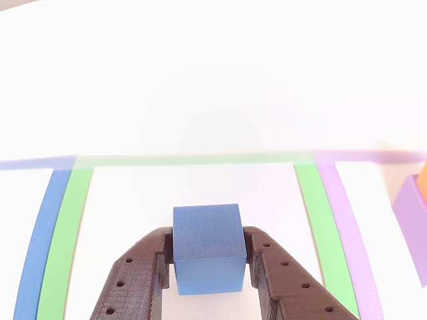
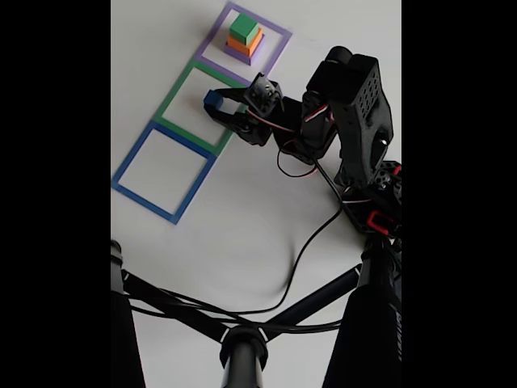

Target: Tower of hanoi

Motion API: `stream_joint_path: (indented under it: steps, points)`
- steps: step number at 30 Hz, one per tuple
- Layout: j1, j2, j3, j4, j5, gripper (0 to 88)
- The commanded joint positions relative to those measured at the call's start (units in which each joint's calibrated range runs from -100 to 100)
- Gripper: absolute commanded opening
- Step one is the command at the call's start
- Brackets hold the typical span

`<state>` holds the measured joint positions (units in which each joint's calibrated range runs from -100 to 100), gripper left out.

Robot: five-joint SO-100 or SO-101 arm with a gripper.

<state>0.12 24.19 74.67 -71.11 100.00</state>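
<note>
Inside the green tape square [image 1: 307, 200], the gripper [image 1: 208, 263] clasps the small blue cube [image 1: 207, 247], one dark brown finger [image 1: 137, 277] pressed against each side face. In the other view the cube sits between the fingertips over the white surface within that square, its top face level and its front face toward the camera; whether its underside touches the table [image 1: 200, 80] or hangs just above it cannot be told.

In the fixed view the same green tape square [image 2: 174, 101] lies in the middle of a diagonal row of three outlines. The blue tape square [image 2: 133, 158] adjoins it on the side nearer the camera, the purple tape square [image 2: 279, 44] on the far side. The blue cube [image 2: 213, 99] shows there near the middle of the green outline, gripped by the gripper [image 2: 216, 103] at the end of the black arm [image 2: 347, 105], which reaches in from the right.

Beyond the green square, in the purple outline, stands a stack of blocks [image 2: 244, 40]: a purple block [image 2: 239, 53] at the bottom, an orange-yellow block [image 2: 249, 43] on it, and a green block [image 2: 242, 29] on top. In the other view a corner of the purple block [image 1: 413, 220] appears to the right of the green square, with a sliver of orange above it.

A black cable [image 2: 299, 259] trails across the table from the arm's base toward dark stand tubes [image 2: 242, 339] at the bottom of the fixed view.
</note>
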Motion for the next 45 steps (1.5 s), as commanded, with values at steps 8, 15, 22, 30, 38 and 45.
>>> stream_joint_path:
  steps: [8, 15, 22, 30, 38, 45]
  points:
    - [-1.08, 2.9, -1.76, -3.79, 0.0, 6.5]
    - [-0.7, 3.71, -2.31, -3.95, 0.0, 14.6]
    - [-0.6, 0.0, -1.4, -3.06, 0.0, 21.4]
    - [1.12, -29.23, 2.42, 24.71, 0.0, 22.1]
    - [2.08, -65.41, -9.04, 82.36, 0.0, 8.6]
    - [2.95, -73.8, -37.22, 127.54, 0.0, 0.1]
